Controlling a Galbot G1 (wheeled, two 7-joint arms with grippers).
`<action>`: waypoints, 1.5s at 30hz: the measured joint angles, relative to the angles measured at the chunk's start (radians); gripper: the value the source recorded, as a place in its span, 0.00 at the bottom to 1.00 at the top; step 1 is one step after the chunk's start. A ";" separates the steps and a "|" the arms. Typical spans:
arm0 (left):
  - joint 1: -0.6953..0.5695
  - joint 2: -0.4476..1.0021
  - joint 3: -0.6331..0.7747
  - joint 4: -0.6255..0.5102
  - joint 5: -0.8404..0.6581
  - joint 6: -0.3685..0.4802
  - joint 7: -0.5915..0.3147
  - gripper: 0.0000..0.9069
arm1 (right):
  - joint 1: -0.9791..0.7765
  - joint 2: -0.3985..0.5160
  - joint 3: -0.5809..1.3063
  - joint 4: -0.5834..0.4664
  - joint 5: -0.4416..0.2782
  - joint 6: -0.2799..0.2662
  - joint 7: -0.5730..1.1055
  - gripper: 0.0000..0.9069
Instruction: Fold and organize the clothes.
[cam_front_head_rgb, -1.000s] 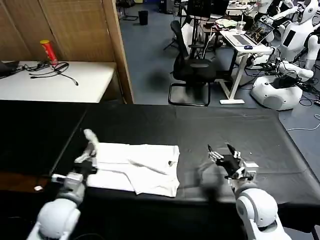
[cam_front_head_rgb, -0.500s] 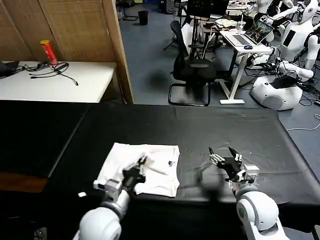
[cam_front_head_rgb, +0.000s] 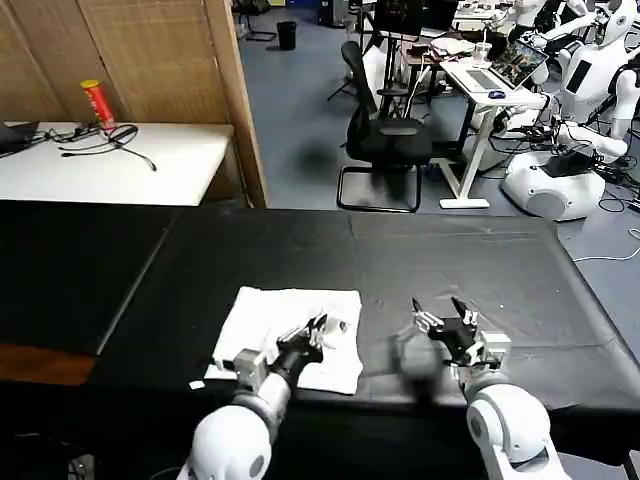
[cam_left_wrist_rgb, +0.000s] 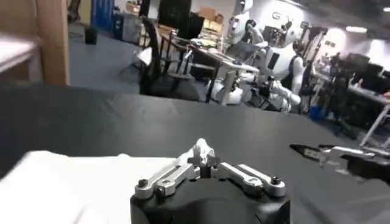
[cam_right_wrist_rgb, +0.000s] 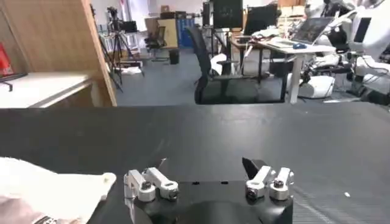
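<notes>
Left gripper (cam_front_head_rgb: 318, 325) fingers pressed together over folded T-shirt (cam_front_head_rgb: 270, 320) (right gripper (cam_front_head_rgb: 438, 315) spread).

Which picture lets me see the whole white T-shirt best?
The head view: the folded white T-shirt lies whole on the black table, with the left gripper over it. The left wrist view gives just a white patch beside that gripper. The right wrist view catches one edge.

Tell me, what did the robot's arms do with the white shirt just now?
The left gripper swung from the T-shirt's left edge across to its right part, carrying that side over, so the shirt now lies narrower. Its fingers look shut. The right gripper stayed open above the black table, beside the shirt.
</notes>
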 joint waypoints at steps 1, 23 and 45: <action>-0.004 -0.006 -0.001 0.008 0.016 -0.010 0.004 0.00 | -0.001 0.000 -0.001 0.000 -0.001 0.000 -0.002 0.97; -0.040 -0.040 -0.090 0.047 -0.106 -0.124 0.094 0.97 | 0.033 -0.091 -0.151 -0.005 0.031 0.036 -0.138 0.97; 0.045 0.122 -0.252 0.059 0.048 -0.176 0.091 0.97 | 0.213 -0.296 -0.560 -0.031 -0.153 0.106 -0.359 0.77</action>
